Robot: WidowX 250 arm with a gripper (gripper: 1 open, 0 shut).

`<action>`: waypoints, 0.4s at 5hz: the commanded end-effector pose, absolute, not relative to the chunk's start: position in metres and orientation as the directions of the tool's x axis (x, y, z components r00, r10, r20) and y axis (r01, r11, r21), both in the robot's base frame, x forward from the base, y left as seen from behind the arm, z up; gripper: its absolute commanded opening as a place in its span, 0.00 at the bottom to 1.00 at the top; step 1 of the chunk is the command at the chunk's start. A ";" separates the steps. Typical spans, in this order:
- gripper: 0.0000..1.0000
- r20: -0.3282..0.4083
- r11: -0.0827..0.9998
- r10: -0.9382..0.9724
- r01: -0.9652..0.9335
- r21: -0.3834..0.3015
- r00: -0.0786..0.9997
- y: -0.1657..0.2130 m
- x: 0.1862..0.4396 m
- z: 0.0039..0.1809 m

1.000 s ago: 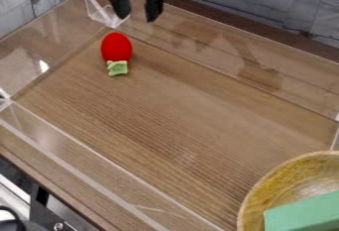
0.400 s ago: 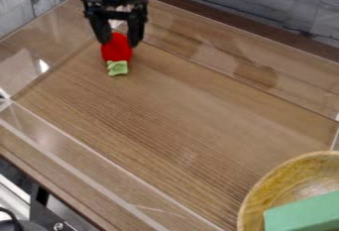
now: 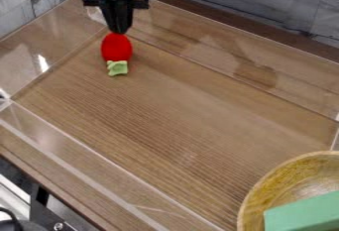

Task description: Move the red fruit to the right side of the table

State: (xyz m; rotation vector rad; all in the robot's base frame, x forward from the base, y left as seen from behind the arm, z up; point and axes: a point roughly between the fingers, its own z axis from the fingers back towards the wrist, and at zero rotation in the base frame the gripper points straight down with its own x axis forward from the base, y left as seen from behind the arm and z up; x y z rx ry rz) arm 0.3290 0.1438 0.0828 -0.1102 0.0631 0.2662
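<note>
None of move done: red strawberry-like fruit [image 3: 117, 48] sits upper left on wood-grain tabletop [image 3: 185, 116]; black fingers [image 3: 119, 19] clenched just above it, apparently empty; grasp, carry right remain.

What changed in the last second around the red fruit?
The gripper came down from the back wall over the red fruit with its jaws open, then shut; whether it has hold of the fruit is unclear. The fruit, the bowl and the green block have not moved.
</note>
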 end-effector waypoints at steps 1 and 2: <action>0.00 0.035 0.954 0.288 -0.283 -0.096 0.957 0.143 0.335 0.140; 0.00 0.036 0.947 0.310 -0.305 -0.102 0.950 0.142 0.330 0.154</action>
